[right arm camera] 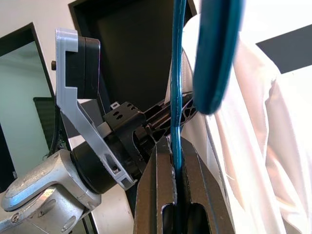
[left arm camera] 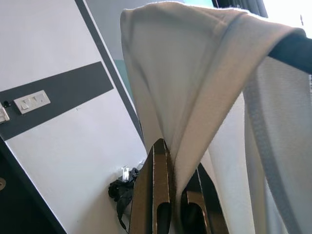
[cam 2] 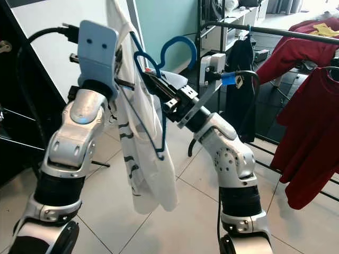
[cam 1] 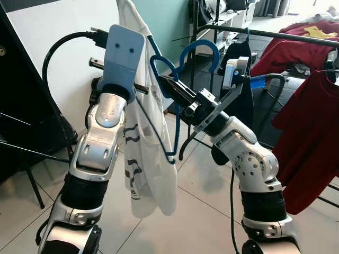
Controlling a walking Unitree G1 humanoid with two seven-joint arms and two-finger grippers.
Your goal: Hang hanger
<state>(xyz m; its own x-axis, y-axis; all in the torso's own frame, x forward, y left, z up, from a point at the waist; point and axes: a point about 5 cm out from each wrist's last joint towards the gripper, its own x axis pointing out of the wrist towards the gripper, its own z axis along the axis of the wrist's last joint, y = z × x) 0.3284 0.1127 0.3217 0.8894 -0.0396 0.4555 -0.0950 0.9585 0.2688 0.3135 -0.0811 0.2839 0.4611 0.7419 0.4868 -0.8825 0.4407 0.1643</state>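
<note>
A blue hanger (cam 1: 168, 79) with a curved hook (cam 1: 200, 48) is held up between my two arms, and a white shirt (cam 1: 151, 164) with dark markings drapes over it. My right gripper (cam 1: 165, 80) is shut on the hanger's thin blue wire (right arm camera: 176, 122), just below the hook. My left gripper (left arm camera: 176, 168) is raised beside the shirt and shut on a fold of its white cloth (left arm camera: 204, 97). A dark clothes rail (cam 1: 275, 35) runs behind the right arm, at the upper right.
Red garments (cam 1: 307, 137) hang and lie on the rack at the right, and a dark garment (cam 1: 241, 100) hangs behind my right arm. A white wall with a black frame (cam 1: 21, 106) stands on the left. The floor is pale tile (cam 1: 206, 211).
</note>
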